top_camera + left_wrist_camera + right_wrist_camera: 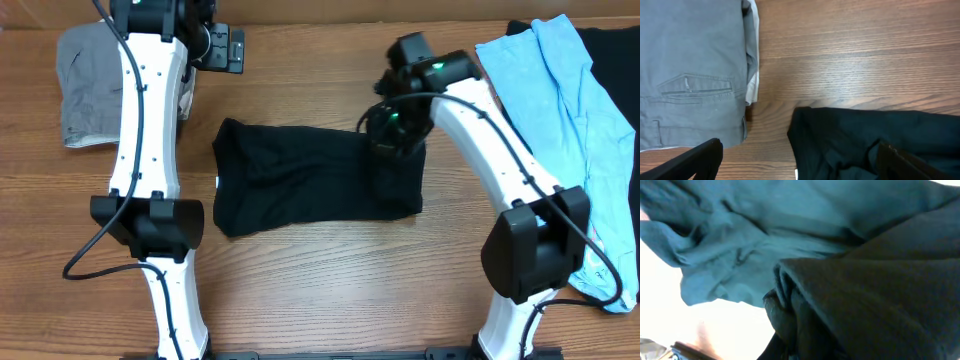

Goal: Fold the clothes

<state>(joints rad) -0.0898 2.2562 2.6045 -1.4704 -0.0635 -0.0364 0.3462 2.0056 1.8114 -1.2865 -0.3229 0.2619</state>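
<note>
1. The black garment [300,180] lies spread on the wooden table [330,290], between the two arms. It is mostly flat, with some wrinkles.
2. The right tool [390,135] is well above the table, with lifted cloth of this garment at its fingers.
3. In the right wrist view, dark cloth fills much of the picture. It is bunched into folds in the lower middle and hides the fingers, so I cannot tell if this tool is closed on the cloth or not.
4. The left tool [799,150] is at the far side of the table, above the wood, with its two fingers [695,162] wide apart and nothing between them.
5. Folded grey trousers [88,85] lie at the far left corner, and a white cloth [754,55] shows along their edge.
6. A light blue garment [565,110] lies unfolded at the right side, partly on another dark cloth [610,60].
</note>
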